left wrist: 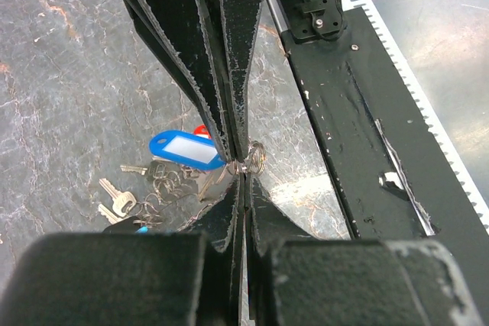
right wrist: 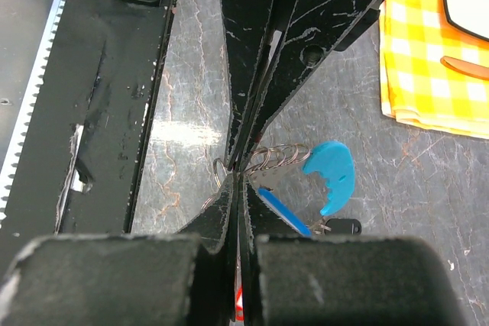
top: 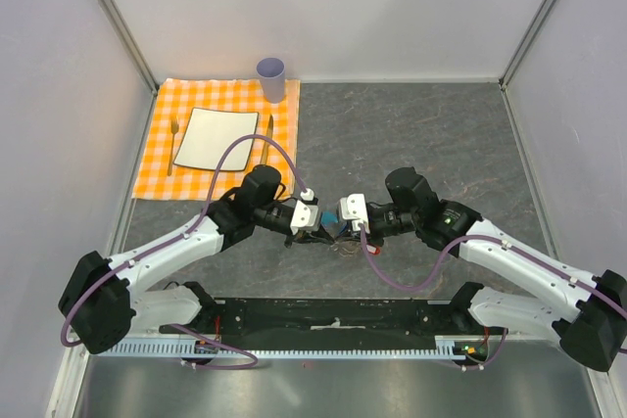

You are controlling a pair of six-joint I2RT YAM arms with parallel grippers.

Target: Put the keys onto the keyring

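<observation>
Silver keys hang in the bunch below the left gripper, whose jaws are pressed together on the small ring of the blue-tagged key. Tip to tip with it, the right gripper is clamped on the keyring chain, cyan clasp hanging just beside. The key's ring seems to meet the chain head-on between both arms.

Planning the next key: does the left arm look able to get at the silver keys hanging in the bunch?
Probably not yet: the left claw is shut on a small ring, so it's occupied, though the silver keys hang in the bunch nearby.
</observation>
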